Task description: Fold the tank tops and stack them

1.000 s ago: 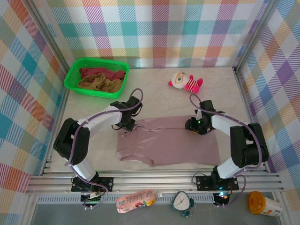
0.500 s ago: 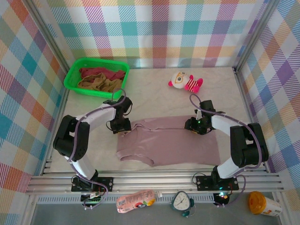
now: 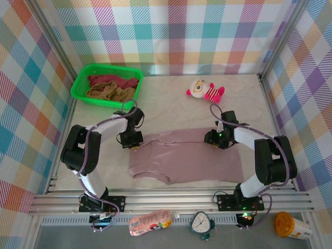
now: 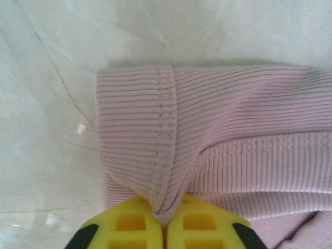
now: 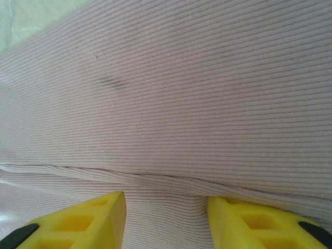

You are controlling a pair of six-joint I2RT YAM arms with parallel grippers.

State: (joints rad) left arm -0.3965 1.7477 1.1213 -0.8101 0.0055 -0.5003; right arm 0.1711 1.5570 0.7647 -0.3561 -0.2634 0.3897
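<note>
The mauve-pink tank top (image 3: 192, 158) lies spread flat across the middle of the table. My left gripper (image 3: 133, 141) is at its far left corner, shut on a shoulder strap; the ribbed strap (image 4: 135, 129) puckers into the closed yellow jaws of the left gripper (image 4: 166, 220). My right gripper (image 3: 214, 139) sits on the garment's far right edge. In the right wrist view the right gripper (image 5: 166, 218) is open, its fingers apart on the ribbed cloth (image 5: 181, 93), with a fold ridge just ahead of them. The tan-brown tank top (image 3: 111, 93) and the maroon tank top (image 3: 111, 79) lie bunched in the green basket (image 3: 79, 88).
A pink-and-white striped plush toy (image 3: 205, 91) lies at the far middle right. Plaid walls close in the table on three sides. Past the near rail lie a snack packet (image 3: 150, 222), a small clock (image 3: 201, 223) and a cup (image 3: 291, 225).
My left gripper came down onto the strap's end and closed on it. The right gripper has not moved.
</note>
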